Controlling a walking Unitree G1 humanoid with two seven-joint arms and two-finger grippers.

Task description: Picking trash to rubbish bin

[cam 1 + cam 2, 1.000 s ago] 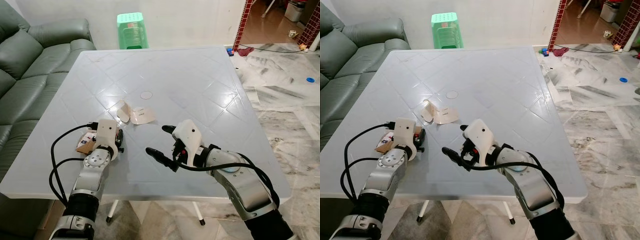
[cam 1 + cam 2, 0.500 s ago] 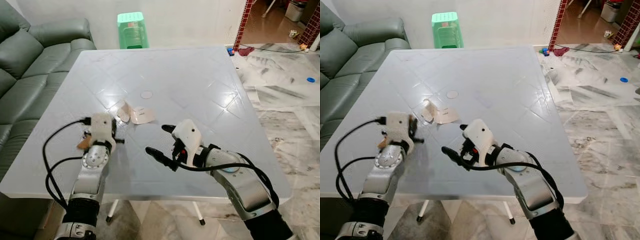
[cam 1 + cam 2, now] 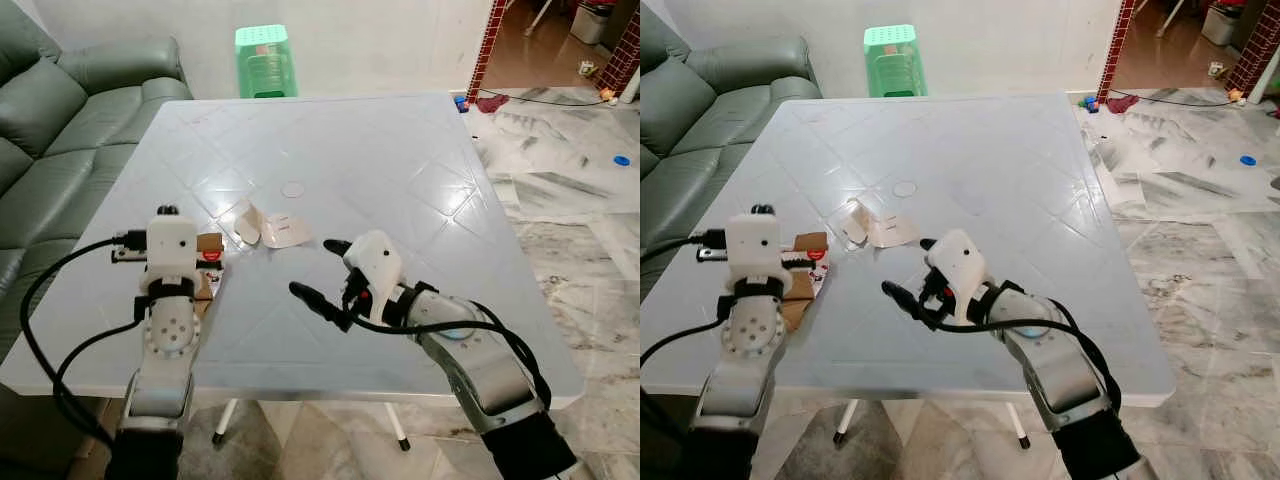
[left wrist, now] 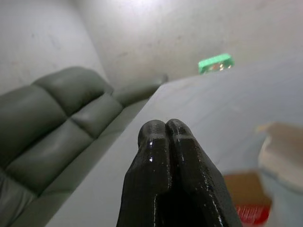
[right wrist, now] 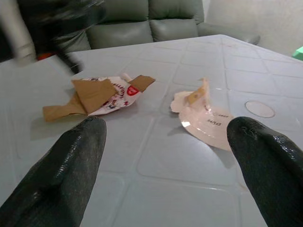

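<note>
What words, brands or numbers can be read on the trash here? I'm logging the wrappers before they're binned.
Brown paper wrapper: a red logo patch and small print, too blurred to read.
Flattened pale cup lid: a short line of dark print near its edge, too small to read.
Round mark on the table: no text visible.
Nothing else in view carries legible writing.

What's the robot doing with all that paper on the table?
The robot is tidying trash off the white table. Its left end effector is raised above the table's near left side with its fingers pressed shut and nothing in them; a torn brown wrapper lies on the table beside that arm. Its right end effector is spread open, low over the table, pointing toward the wrapper and a flattened paper lid. Nothing is picked up yet.
</note>
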